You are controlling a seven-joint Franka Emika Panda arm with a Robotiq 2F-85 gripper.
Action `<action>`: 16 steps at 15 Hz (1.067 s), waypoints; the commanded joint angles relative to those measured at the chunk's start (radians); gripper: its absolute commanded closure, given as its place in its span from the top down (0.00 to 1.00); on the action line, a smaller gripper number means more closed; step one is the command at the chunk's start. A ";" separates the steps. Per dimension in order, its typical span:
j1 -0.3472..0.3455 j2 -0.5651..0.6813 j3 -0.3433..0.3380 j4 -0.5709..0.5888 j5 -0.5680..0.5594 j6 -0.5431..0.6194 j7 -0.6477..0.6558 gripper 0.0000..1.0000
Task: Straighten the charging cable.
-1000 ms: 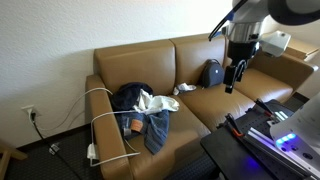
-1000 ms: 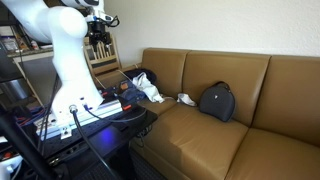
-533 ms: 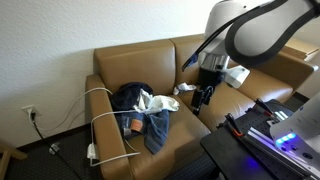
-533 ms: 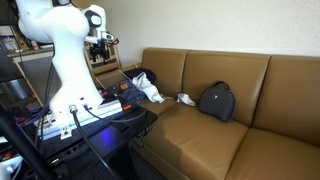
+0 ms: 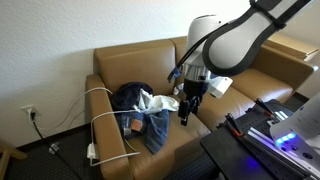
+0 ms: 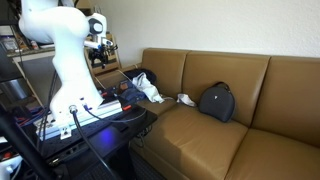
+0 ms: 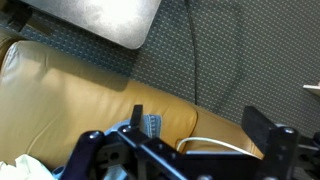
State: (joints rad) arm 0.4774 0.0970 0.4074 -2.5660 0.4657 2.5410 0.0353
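Note:
The charging cable [image 5: 99, 108] is a thin white cord looped over the sofa's left armrest in an exterior view. Its white adapter block [image 5: 92, 153] hangs near the floor beside the armrest. A curve of the cable [image 7: 214, 146] shows in the wrist view on the tan leather, between the fingers and below them. My gripper [image 5: 184, 112] hangs open and empty above the front of the left seat cushion. In the wrist view the gripper [image 7: 200, 125] has its jaws wide apart with nothing between them.
A pile of jeans, a dark jacket and white cloth [image 5: 141, 106] lies on the left seat. A black backpack [image 6: 215, 100] leans on the backrest. A thin black cord [image 5: 40, 128] runs from the wall socket. The robot's base stand [image 5: 262, 128] is in front.
The arm has swung left and downward, from above the right side of the sofa to high above the front of the left seat cushion. The cable has not moved.

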 commanded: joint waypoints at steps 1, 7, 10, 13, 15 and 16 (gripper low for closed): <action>-0.019 0.029 0.016 -0.015 -0.037 0.034 0.008 1.00; 0.045 0.302 0.069 0.078 -0.103 0.445 0.044 1.00; 0.170 0.416 -0.041 0.149 -0.278 0.560 0.142 1.00; 0.368 0.502 -0.253 0.266 -0.386 0.532 0.223 1.00; 0.323 0.468 -0.205 0.221 -0.363 0.537 0.214 1.00; 0.345 0.492 -0.225 0.250 -0.363 0.536 0.218 1.00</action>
State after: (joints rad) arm 0.8289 0.5913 0.1772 -2.3136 0.1079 3.0781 0.2519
